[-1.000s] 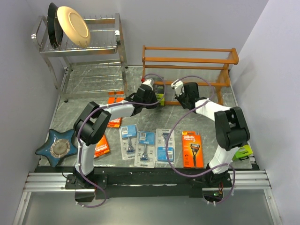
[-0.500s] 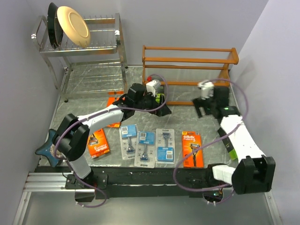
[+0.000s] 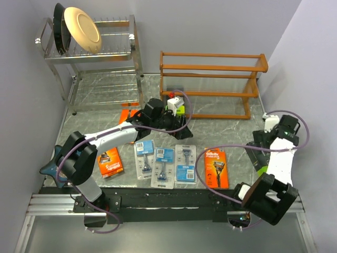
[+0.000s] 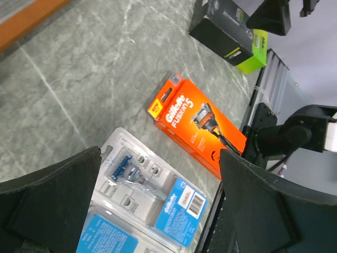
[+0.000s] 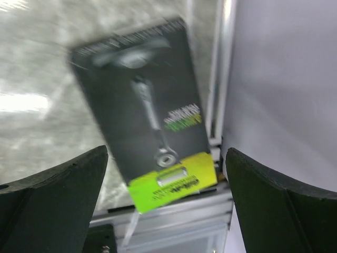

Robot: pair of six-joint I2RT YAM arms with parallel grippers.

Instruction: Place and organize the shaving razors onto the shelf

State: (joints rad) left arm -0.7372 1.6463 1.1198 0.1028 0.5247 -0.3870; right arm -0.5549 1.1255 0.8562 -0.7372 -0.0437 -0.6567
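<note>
The wooden shelf stands at the back right, its tiers bare. Three blue blister razor cards and an orange pack lie in a row at the front. Two more orange packs lie at the left and partly under the left arm. My left gripper hovers open above the row. Its wrist view shows a blister card and an orange pack below the gripper. A lime edge peeks out behind that wrist. My right gripper is open over a black-and-lime box by the right table edge.
A chrome dish rack with plates stands at the back left. A blue star-shaped dish sits at the front left. The right wall and the metal front rail lie close to the black-and-lime box.
Both grippers went from shut to open. The right arm swung from the shelf front out to the right table edge. The left arm rose and turned over the row of packs.
</note>
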